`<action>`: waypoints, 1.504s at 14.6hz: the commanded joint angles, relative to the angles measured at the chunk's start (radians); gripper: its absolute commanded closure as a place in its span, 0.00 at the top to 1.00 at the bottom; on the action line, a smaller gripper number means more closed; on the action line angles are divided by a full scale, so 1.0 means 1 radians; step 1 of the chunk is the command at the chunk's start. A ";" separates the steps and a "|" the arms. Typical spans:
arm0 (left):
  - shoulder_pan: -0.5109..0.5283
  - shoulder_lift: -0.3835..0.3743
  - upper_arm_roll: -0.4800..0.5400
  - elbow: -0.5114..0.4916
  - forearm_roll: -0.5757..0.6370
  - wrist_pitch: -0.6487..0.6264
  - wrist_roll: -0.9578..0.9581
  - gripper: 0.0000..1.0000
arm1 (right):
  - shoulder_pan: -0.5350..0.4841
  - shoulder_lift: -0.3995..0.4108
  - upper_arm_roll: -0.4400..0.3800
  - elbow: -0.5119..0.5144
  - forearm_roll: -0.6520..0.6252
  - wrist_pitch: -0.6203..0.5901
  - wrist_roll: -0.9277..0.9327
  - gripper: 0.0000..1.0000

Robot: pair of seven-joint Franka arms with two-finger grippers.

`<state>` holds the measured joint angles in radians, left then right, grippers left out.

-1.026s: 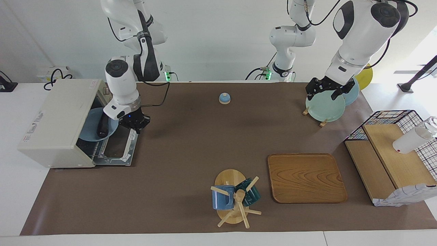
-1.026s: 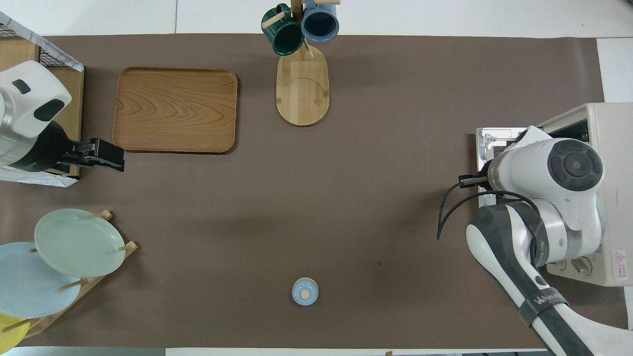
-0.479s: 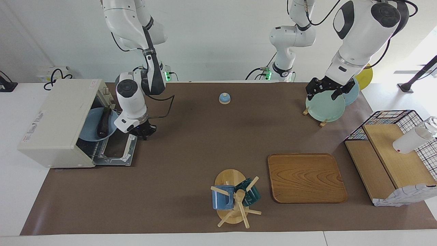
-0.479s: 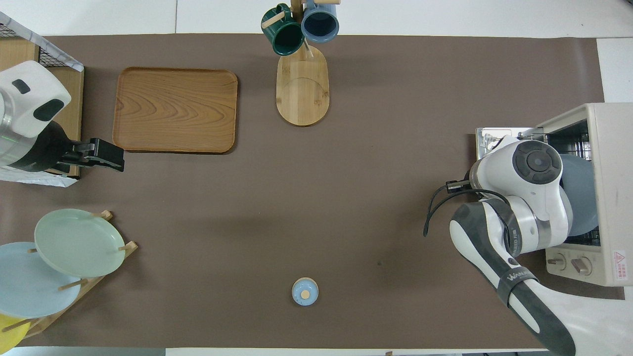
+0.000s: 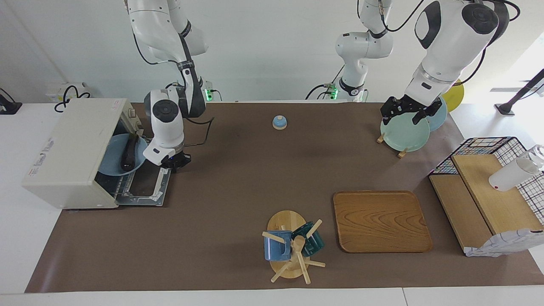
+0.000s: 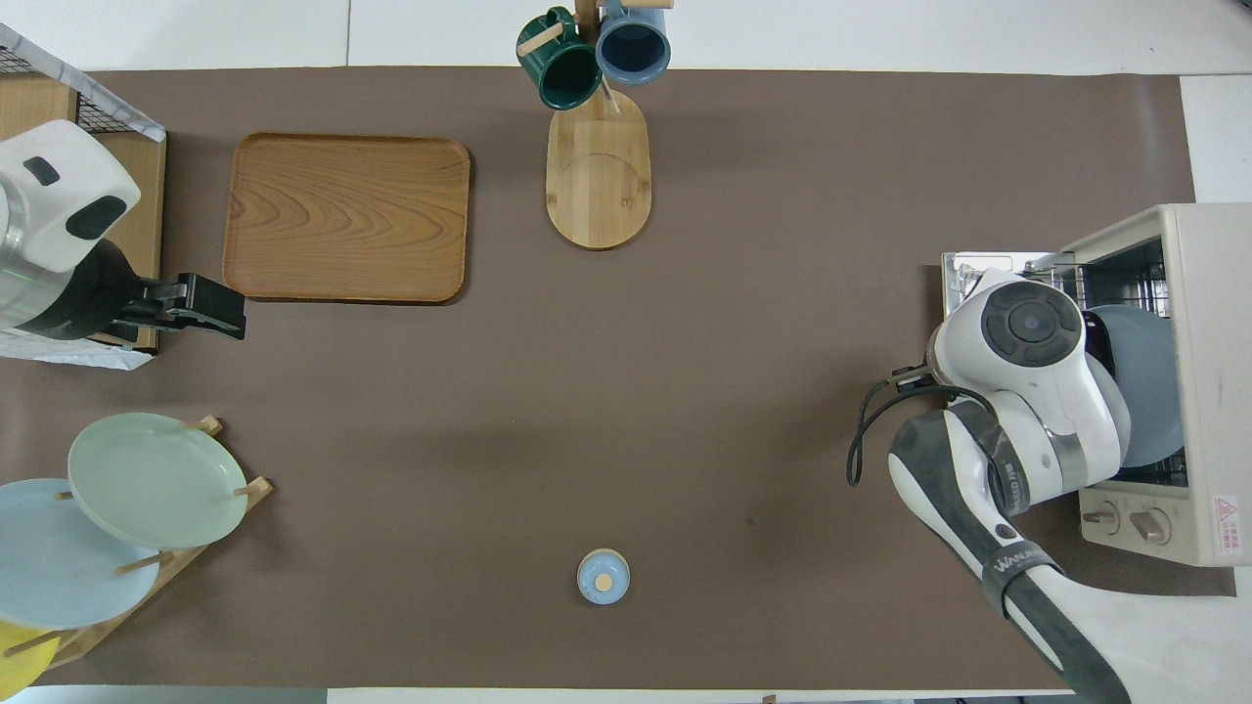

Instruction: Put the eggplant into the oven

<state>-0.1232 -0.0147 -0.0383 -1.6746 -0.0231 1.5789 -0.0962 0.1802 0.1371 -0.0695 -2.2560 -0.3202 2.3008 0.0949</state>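
The cream-white oven [image 5: 70, 153] stands at the right arm's end of the table, its door [image 5: 144, 187] dropped open. The dark eggplant [image 5: 128, 154] lies on a blue plate [image 5: 111, 163] on the rack, in the oven's mouth. My right gripper [image 5: 175, 165] is open and empty. It hangs just outside the oven, over the door's edge nearer to the robots, apart from the eggplant. In the overhead view the right arm [image 6: 1027, 342] covers most of the eggplant, and the plate [image 6: 1149, 391] and oven [image 6: 1208, 293] show beside it. My left gripper [image 5: 407, 111] waits over the plate rack.
A small blue bell [image 5: 279, 122] sits near the robots at mid-table. A wooden tray [image 5: 381, 221] and a mug tree [image 5: 293, 246] with two mugs lie farther out. A plate rack [image 5: 403, 134] and a wire basket with wooden shelves [image 5: 488, 191] stand at the left arm's end.
My right gripper has moved mainly down. The eggplant and plate stay in the oven. The left arm has not moved.
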 commanded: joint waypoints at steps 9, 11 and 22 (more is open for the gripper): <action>0.016 -0.002 -0.009 0.010 -0.006 -0.014 0.009 1.00 | -0.149 -0.100 -0.007 0.227 -0.014 -0.357 -0.286 0.00; 0.016 -0.001 -0.008 0.010 -0.006 -0.013 0.009 1.00 | -0.174 -0.143 -0.009 0.228 -0.014 -0.391 -0.337 0.00; 0.016 -0.001 -0.009 0.010 -0.006 -0.014 0.009 1.00 | -0.157 -0.157 0.003 0.513 0.274 -0.676 -0.318 0.09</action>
<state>-0.1231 -0.0147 -0.0382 -1.6746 -0.0231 1.5789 -0.0962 0.0040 -0.0477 -0.0683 -1.7661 -0.0730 1.6429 -0.2629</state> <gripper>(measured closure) 0.000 0.960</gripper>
